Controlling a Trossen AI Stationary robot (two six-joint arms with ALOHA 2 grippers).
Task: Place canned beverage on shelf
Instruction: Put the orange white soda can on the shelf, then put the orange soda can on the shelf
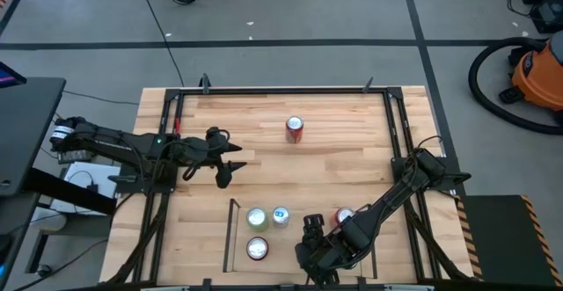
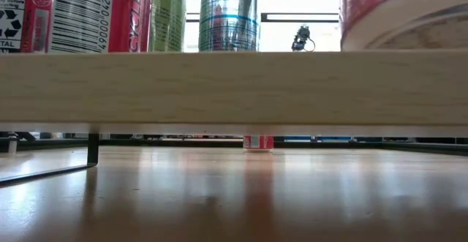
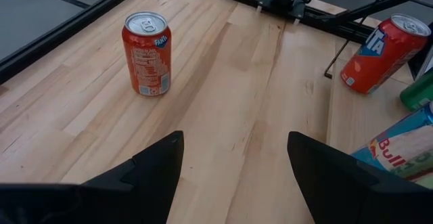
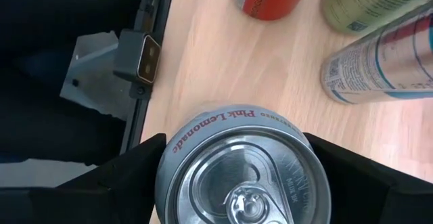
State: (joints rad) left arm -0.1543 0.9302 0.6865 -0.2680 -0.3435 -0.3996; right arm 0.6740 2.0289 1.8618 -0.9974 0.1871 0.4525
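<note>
My right gripper (image 4: 237, 183) straddles the upright silver pink-lemonade can (image 4: 240, 166) on the black-rod shelf's wood floor (image 1: 264, 234); jaws flank it, grip unclear.

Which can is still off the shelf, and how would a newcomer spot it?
Start at the wooden table and look toward its far edge, away from the shelf where the other cans cluster. The orange Fanta can stands there upright and alone on bare wood, ahead of the left hand.
</note>
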